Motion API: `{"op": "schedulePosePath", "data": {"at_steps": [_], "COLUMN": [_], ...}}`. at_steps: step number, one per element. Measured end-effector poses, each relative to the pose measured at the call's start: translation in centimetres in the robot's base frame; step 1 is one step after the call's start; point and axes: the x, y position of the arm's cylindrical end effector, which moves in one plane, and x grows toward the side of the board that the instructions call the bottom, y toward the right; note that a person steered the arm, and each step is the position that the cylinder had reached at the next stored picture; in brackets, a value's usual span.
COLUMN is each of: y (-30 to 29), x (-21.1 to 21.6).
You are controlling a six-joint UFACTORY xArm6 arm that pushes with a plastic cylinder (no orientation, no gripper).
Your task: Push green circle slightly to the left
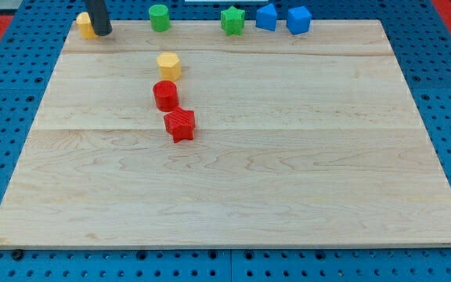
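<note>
The green circle [159,17] is a short green cylinder at the top edge of the wooden board [288,172], left of centre. My tip [103,33] is the lower end of a dark rod at the view's top left. It stands well to the left of the green circle, apart from it. The tip is right next to a yellow block [84,25] whose shape is partly hidden by the rod.
A green star [232,20] and two blue blocks [266,16] [298,19] line the top edge to the right. A yellow hexagon [169,66], a red cylinder [165,95] and a red star [180,124] run down the board below the green circle.
</note>
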Motion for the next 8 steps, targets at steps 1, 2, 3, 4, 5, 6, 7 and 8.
{"op": "schedulePosePath", "data": {"at_steps": [1, 2, 3, 4, 5, 6, 7, 8], "y": [5.0, 11.9, 16.9, 17.0, 16.8, 15.2, 13.5, 12.1], "x": [2.0, 2.5, -0.4, -2.1, -2.1, -2.0, -2.0, -2.0]}}
